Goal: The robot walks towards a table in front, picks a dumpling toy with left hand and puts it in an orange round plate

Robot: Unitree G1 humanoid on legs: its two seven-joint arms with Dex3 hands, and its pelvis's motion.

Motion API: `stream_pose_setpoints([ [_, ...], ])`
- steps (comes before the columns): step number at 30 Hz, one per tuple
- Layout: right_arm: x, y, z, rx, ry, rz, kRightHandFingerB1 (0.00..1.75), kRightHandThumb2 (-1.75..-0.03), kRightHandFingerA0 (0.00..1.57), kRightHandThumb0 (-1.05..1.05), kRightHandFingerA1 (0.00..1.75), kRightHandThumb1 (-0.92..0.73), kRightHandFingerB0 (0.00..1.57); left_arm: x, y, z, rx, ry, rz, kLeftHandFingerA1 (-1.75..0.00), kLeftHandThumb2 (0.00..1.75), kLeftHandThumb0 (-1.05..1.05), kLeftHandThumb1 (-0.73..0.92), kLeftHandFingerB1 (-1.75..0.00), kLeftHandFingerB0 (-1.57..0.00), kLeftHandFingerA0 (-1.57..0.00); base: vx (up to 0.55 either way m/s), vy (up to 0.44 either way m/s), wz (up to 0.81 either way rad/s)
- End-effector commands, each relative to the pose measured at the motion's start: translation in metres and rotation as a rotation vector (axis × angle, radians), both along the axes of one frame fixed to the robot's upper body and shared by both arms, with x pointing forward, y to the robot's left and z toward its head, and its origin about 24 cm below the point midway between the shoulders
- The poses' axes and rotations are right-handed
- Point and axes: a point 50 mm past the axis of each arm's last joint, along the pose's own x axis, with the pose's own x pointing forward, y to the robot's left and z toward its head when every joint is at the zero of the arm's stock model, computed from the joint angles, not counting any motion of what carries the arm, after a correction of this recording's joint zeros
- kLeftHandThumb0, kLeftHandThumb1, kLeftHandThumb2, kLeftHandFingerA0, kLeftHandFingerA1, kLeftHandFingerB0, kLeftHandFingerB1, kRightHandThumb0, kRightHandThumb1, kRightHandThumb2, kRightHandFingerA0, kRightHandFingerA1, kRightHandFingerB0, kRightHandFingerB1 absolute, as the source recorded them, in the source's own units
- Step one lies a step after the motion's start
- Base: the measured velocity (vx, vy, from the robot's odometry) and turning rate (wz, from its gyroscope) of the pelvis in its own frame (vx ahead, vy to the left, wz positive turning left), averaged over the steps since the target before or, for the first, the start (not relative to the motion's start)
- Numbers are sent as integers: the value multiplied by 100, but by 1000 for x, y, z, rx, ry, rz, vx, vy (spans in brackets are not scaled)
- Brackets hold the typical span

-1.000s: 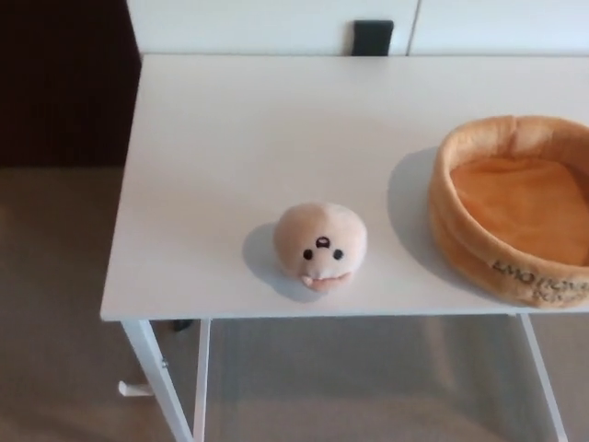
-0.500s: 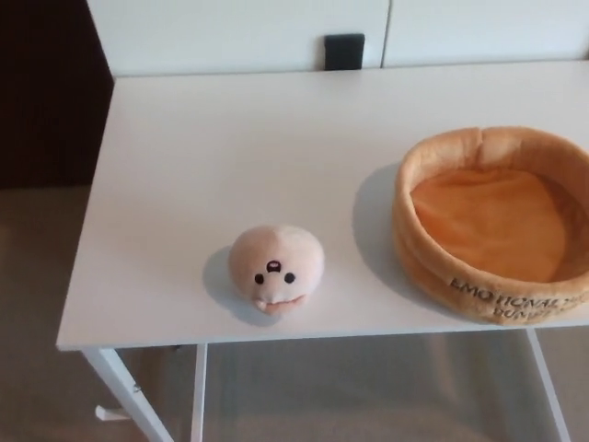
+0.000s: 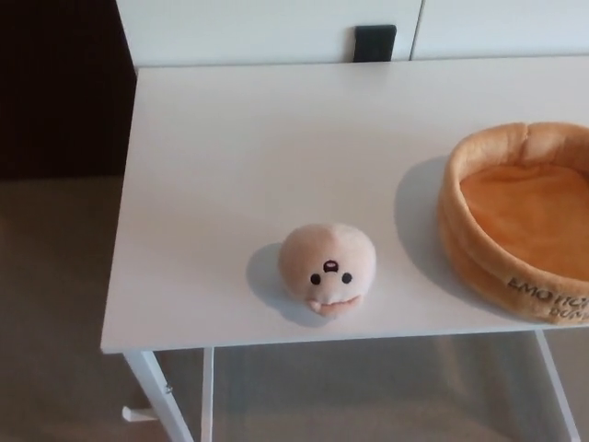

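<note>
hands: neither in view, fingers' state cannot be told
toy: round peach plush dumpling toy [image 3: 327, 281], near worktop edge, left of plate
plate: soft orange round fabric plate [image 3: 520, 221], right, well apart from toy
worktop: white worktop [image 3: 258, 157], bare far and left
step: approach; next, left hand reaches toy

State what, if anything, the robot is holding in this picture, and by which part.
Nothing is held. Neither robot hand is in view; the dumpling toy sits free on the white table, left of the orange round plate.
</note>
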Motion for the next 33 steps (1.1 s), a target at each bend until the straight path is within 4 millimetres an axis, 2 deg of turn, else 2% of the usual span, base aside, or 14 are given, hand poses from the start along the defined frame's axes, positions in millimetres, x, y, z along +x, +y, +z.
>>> stream_pose_setpoints([
  [1,0,-3,2,-9,-10,-23,32,-58,67,-31,48,-62,34,11,12,16,-18,-125,-10,-35,57,-33,54,-28,-17,-27,0,0,0],
  [5,0,-1,1,-4,-6,-11,32,-59,63,-30,46,-61,33,24,28,43,15,-280,-76,-35,57,-42,55,-28,-17,-27,-35,-97,7],
  [6,0,-1,1,-5,-4,-8,42,-75,57,-38,56,-49,28,25,30,51,20,-324,-93,-38,57,-40,54,-28,-18,-28,-21,-96,3],
  [8,0,-1,0,-8,0,-7,42,-74,59,-38,56,-49,28,26,34,65,17,-408,-106,-37,57,-38,52,-28,-19,-28,1,-91,1],
  [9,0,0,0,-5,2,-5,32,-59,63,-30,46,-62,33,25,36,74,14,-432,-113,-38,56,-39,53,-28,-18,-28,0,0,0],
  [14,-2,2,-1,-2,12,17,32,-59,62,-31,46,-61,33,19,43,106,65,-500,-183,-39,56,-37,52,-28,-20,-32,0,0,0],
  [20,-1,3,-2,-4,9,-2,34,-64,70,-32,53,-63,34,41,38,177,83,-762,-310,-35,57,-41,51,-29,-16,-27,0,0,0],
  [21,-3,2,-2,-8,22,16,31,-59,68,-32,49,-64,33,49,30,207,66,-854,-341,-34,56,-39,50,-29,-15,-22,0,0,0],
  [23,-4,3,-2,-6,23,9,32,-59,66,-29,48,-63,33,54,26,224,70,-902,-362,-33,56,-38,50,-29,-15,-22,0,0,0],
  [25,-5,3,-3,-5,31,21,42,-75,58,-39,56,-50,26,67,14,262,96,-1022,-460,-36,62,-45,45,-33,-14,-15,0,0,0],
  [26,-5,3,-2,0,31,16,31,-59,61,-32,46,-64,31,69,11,270,101,-1045,-482,-49,90,-26,39,-48,0,-1,0,0,0],
  [27,-6,3,-2,-8,41,32,42,-76,61,-39,61,-50,26,81,-4,303,153,-1127,-577,-49,89,-27,37,-48,0,-1,0,0,0],
  [32,-6,3,-3,-8,43,42,42,-76,61,-39,61,-50,26,101,-35,348,150,-1238,-704,-49,90,-26,39,-48,0,-1,0,0,0],
  [33,-6,3,-3,-12,48,58,42,-76,57,-42,57,-51,27,116,-53,366,158,-1275,-816,-40,68,-44,46,-25,-1,-8,0,0,0],
])
